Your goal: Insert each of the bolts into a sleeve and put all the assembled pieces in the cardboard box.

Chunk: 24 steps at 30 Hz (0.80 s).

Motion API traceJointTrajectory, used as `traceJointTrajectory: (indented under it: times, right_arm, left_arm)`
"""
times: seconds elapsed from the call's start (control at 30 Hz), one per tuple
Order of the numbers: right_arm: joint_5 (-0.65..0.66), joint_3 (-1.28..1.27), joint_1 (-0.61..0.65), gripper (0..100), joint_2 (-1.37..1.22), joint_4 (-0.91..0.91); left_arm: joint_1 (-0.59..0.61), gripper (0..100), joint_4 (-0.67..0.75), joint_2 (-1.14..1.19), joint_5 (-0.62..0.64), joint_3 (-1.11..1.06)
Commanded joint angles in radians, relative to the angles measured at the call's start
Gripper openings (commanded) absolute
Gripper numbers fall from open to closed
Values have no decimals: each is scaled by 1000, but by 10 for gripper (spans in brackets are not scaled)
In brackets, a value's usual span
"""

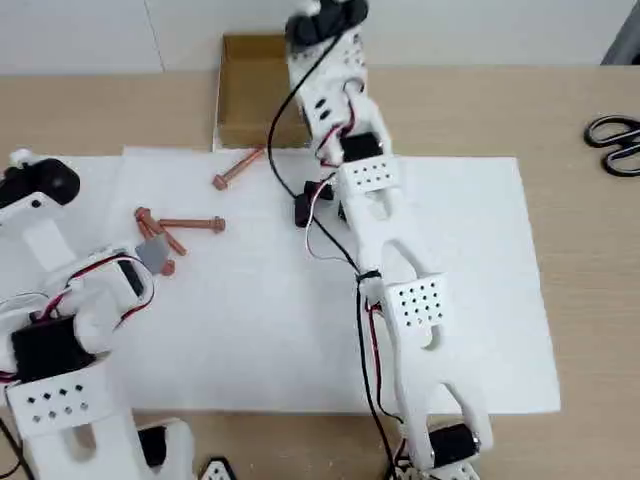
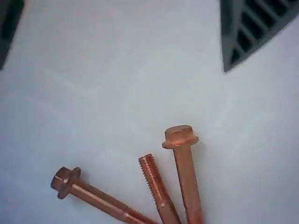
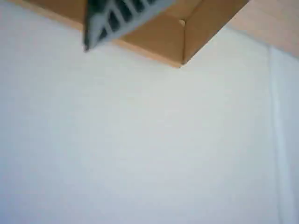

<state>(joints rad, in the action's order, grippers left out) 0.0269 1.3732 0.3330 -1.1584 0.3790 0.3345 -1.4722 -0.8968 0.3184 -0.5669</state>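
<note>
The work looks to be at its opening step, picking up a bolt: none is held and the box shows nothing inside. I cannot pick out any sleeves.

The left claw hangs over a cluster of three bolts on the white sheet. Its jaws are spread wide with nothing between them, as its wrist view shows. The right claw is up at the box, by its near corner. I cannot tell how far open it is, or whether it holds anything.

All the bolts lie flat, with their long axes along the sheet. In the cluster, one bolt runs nearly across the sheet with its head away from the left arm. The other two cross close under the claw. In the left wrist view, two bolts show their heads and the middle one shows its threaded tip, all fanned close together. A fourth bolt lies apart, near the box, on a slant with its tip toward the box.

The next move probably calls for lowering the left claw with its jaws set across one shaft. The outer bolt would be the best choice, so the neighbours are not pinched too.
</note>
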Motion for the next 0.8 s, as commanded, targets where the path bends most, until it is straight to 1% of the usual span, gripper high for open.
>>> traceJointTrajectory:
  times: [0.0,0.13,0.23,0.47,0.53,0.77]
  right_arm:
    - [5,316,-19,217,18,318]
    - [5,315,-47,217,45,515]
    - [3,310,-74,217,122,661]
    - [2,308,-74,217,311,1178]
    - [2,308,-74,217,329,1282]
    - [3,302,-111,216,334,1313]
  left_arm:
    - [0,282,-5,-8,-11,41]
    - [0,282,-5,-8,-11,41]
    - [0,282,-5,-8,-12,41]
    - [0,281,-69,-8,-14,41]
    - [0,281,-94,-8,-14,41]
    - [0,281,-132,-8,-14,41]
